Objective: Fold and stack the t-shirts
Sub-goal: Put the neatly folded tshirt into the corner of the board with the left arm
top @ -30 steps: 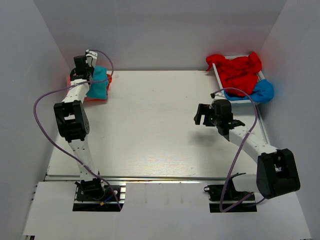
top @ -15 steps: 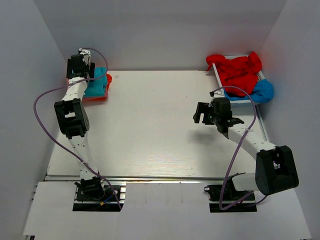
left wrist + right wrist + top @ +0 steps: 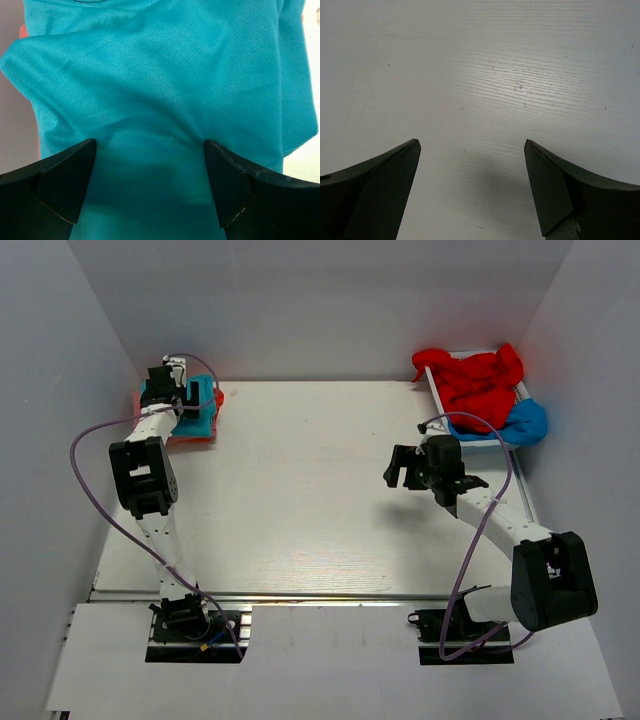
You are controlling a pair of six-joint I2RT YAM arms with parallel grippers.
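A pale, faintly wood-grained table [image 3: 300, 490] walled in by plain white panels carries the scene. At its far left corner lies a folded teal t-shirt of fine mesh-knit cloth [image 3: 160, 90], softly creased, lying on a layer of orange-red fabric [image 3: 186, 438] that shows along its near edge. The left gripper [image 3: 150, 185] hangs directly over the teal shirt with its dark, wedge-shaped fingers [image 3: 65, 185] spread wide and grasping nothing; whether the tips touch the cloth cannot be told. Near the table's right edge, the right gripper [image 3: 470, 185] is likewise released, its jaws apart over bare, lightly speckled tabletop. At the far right corner a shallow white tray [image 3: 436, 392] holds a rumpled heap of red t-shirts [image 3: 475, 380], with a bright blue t-shirt [image 3: 525, 422] bunched at the tray's near end and spilling over its rim. Thin purple cables [image 3: 85, 490] loop beside both white-and-black arms.
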